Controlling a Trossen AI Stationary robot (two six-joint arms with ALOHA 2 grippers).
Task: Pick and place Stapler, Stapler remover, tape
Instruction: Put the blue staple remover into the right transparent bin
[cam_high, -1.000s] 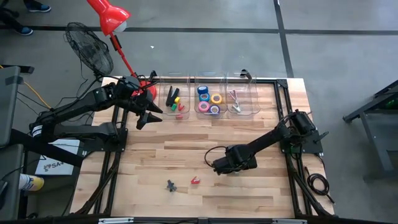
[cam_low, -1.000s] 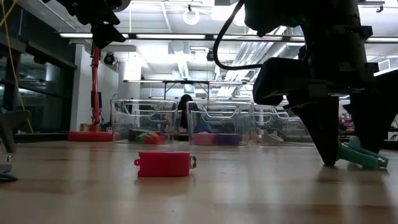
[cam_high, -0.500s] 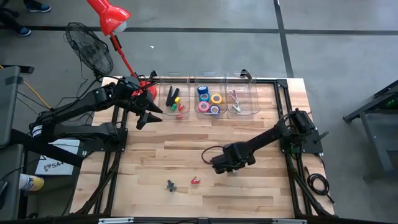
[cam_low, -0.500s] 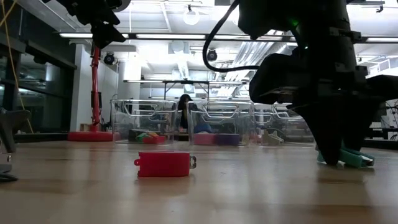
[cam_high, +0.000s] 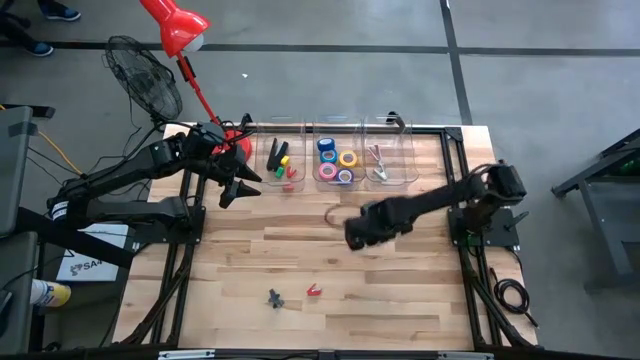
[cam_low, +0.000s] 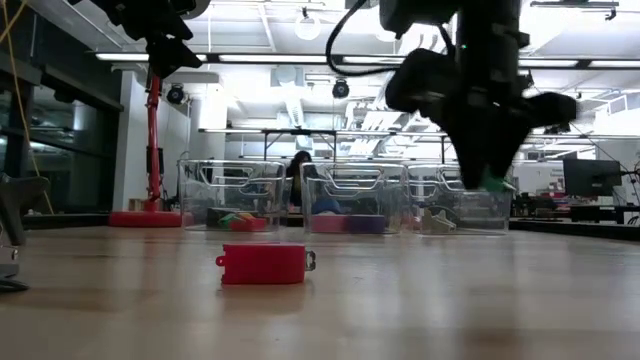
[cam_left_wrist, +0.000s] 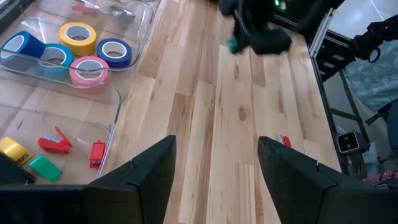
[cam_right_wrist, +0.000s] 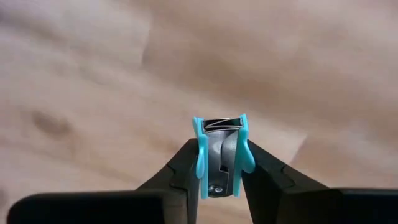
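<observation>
My right gripper (cam_high: 362, 232) hangs above the middle of the table, shut on a teal stapler remover (cam_right_wrist: 221, 152) that also shows as a teal tip (cam_low: 495, 183) in the low view. A small red stapler (cam_high: 314, 291) lies flat on the wood near the front edge, next to a dark small item (cam_high: 274, 298). Several tape rolls (cam_left_wrist: 81, 46) lie in the middle clear bin (cam_high: 338, 172). My left gripper (cam_high: 240, 185) hovers open near the left bin (cam_high: 284, 172), holding nothing. My right gripper pinches the stapler remover by its two teal side wings (cam_right_wrist: 200, 149) between its two fingers. The fingers (cam_right_wrist: 264, 168) come from above, pointing down. The remover is lifted clear of the table, its metal jaws facing sideways.
Three clear bins stand in a row at the far edge: the left holds small coloured staplers (cam_left_wrist: 56, 142), the right bin (cam_high: 390, 172) holds a few small items. A red lamp base (cam_high: 235, 140) and a fan (cam_high: 140, 70) stand at the far left. Bare wood lies between bins and stapler.
My right gripper has shut on the stapler remover at the table top, then risen and gone toward the far edge, rolling its wrist. The remover, lying on the wood a second ago, is lifted clear.
</observation>
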